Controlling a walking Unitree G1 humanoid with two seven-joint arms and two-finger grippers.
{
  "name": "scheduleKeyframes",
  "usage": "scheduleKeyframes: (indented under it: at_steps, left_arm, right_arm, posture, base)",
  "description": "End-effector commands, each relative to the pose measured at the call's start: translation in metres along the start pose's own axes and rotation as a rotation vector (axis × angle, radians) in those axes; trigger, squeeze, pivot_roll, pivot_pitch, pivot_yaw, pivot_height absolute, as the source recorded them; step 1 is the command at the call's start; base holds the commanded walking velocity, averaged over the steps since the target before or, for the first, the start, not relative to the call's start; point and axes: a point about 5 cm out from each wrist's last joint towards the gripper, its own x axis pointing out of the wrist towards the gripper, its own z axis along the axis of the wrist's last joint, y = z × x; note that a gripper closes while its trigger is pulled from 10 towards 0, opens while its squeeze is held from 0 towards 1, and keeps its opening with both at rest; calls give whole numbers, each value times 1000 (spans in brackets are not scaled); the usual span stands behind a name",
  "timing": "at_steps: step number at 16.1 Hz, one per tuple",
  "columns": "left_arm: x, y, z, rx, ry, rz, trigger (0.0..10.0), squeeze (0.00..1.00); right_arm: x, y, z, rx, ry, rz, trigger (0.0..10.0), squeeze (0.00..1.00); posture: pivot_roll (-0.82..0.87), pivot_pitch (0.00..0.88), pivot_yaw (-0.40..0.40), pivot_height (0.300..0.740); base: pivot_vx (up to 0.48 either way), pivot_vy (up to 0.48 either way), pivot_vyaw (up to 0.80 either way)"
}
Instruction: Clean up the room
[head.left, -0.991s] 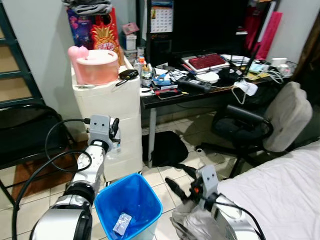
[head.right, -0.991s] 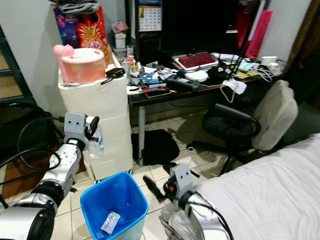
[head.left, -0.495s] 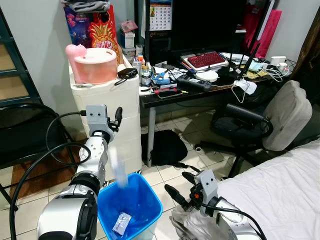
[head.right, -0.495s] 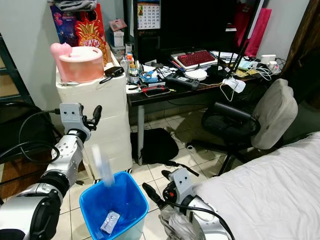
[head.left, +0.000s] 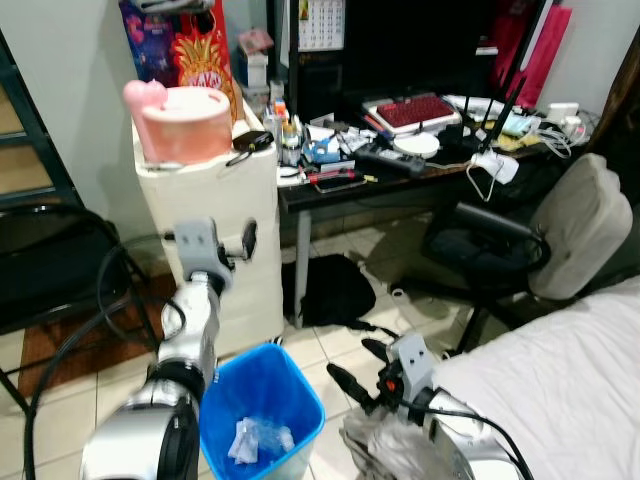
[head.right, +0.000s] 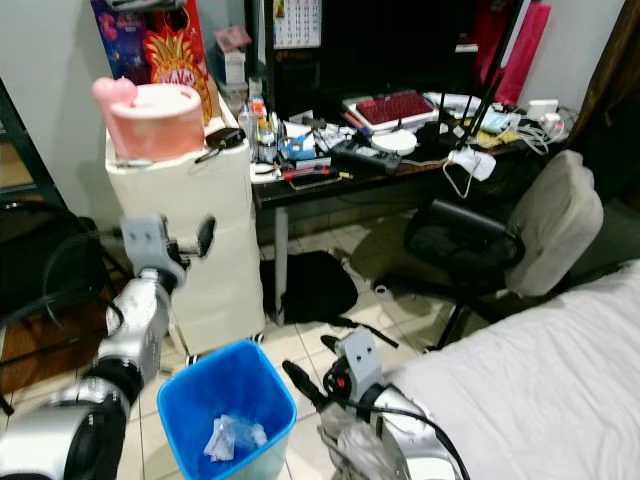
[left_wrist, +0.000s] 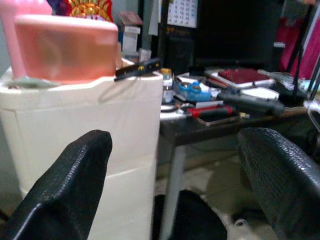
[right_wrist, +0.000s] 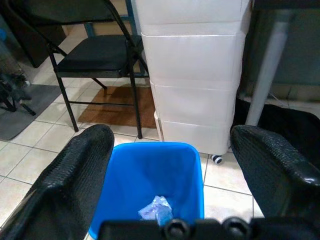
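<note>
- The left gripper (head.left: 232, 246) hangs with its 2 black fingers spread apart and nothing between them, raised in front of the white drawer unit (head.left: 215, 230).
- The blue bin (head.left: 262, 408) stands directly below and a little nearer than that gripper, so the drop line from gripper to bin runs straight down; the left arm is the one over it.
- The right gripper (head.left: 358, 372) sits low at the bin's right side, fingers also apart and empty, pointing left toward the bin's rim.
- Inside the bin lies crumpled clear plastic rubbish (right_wrist: 156, 209), pale and bluish, resting on the bottom near the middle.
- More clutter waits on the dark desk (head.left: 400, 180), to the far right of the left gripper, so I judge that arm must reach right and away next.
</note>
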Motion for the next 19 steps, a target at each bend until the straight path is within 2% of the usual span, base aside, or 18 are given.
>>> scheduleKeyframes:
  at_steps: [1, 2, 3, 5, 6, 7, 9, 10, 14, 16, 19]
  left_arm:
    - [-11, -1, 0, 128, -55, -52, 10000, 0]
    - [-19, -2, -4, 175, -69, -68, 10000, 0]
    - [-35, -2, -12, 224, -69, -92, 10000, 0]
    - [-68, -8, -27, 228, -44, -107, 10000, 0]
    - [-84, -17, -34, 229, -26, -117, 10000, 0]
    - [-94, -25, -40, 209, -8, -124, 10000, 0]
    - [-100, -35, -50, 163, 40, -116, 10000, 0]
    - [-98, -37, -55, 128, 80, -94, 10000, 0]
    - [-97, -39, -56, 86, 114, -66, 10000, 0]
    - [-100, -40, -60, 105, 142, -80, 10000, 0]
    - [-94, -34, -65, 114, 199, -69, 10000, 0]
  right_arm:
    - [1, -7, 5, -5, -24, -39, 10000, 0]
    - [1, -11, 8, 3, -41, -66, 10000, 0]
    - [-2, -25, 14, -4, -90, -200, 10000, 0]
    - [-15, -44, 26, 19, -182, -372, 10000, 0]
    - [-20, -45, 25, 11, -197, -394, 10000, 0]
    - [-21, -44, 24, 12, -201, -393, 10000, 0]
    - [-20, -44, 22, 6, -200, -410, 10000, 0]
    - [-18, -47, 22, 1, -203, -431, 10000, 0]
    - [-16, -54, 28, -57, -190, -471, 10000, 0]
    - [-16, -53, 26, -65, -183, -457, 10000, 0]
    - [-18, -53, 20, -66, -160, -461, 10000, 0]
  posture:
    - [-18, 0, -1, 740]
    - [-13, 0, -1, 740]
    - [0, 0, 0, 740]
    - [20, 0, 3, 740]
    - [25, 0, 4, 740]
    - [27, 0, 4, 740]
    - [24, 0, 3, 740]
    - [19, 0, 3, 740]
    - [1, 0, 4, 740]
    - [-5, 0, 5, 740]
    - [-11, 0, 13, 740]
  base:
    - [0, 0, 0]
    - [0, 0, 0]
    - [0, 0, 0]
    - [0, 0, 0]
    - [0, 0, 0]
    - [0, 0, 0]
    - [0, -418, 0]
    - [0, -480, 0]
    - [0, -480, 0]
    - [0, -480, -400]
    - [0, 0, -800]
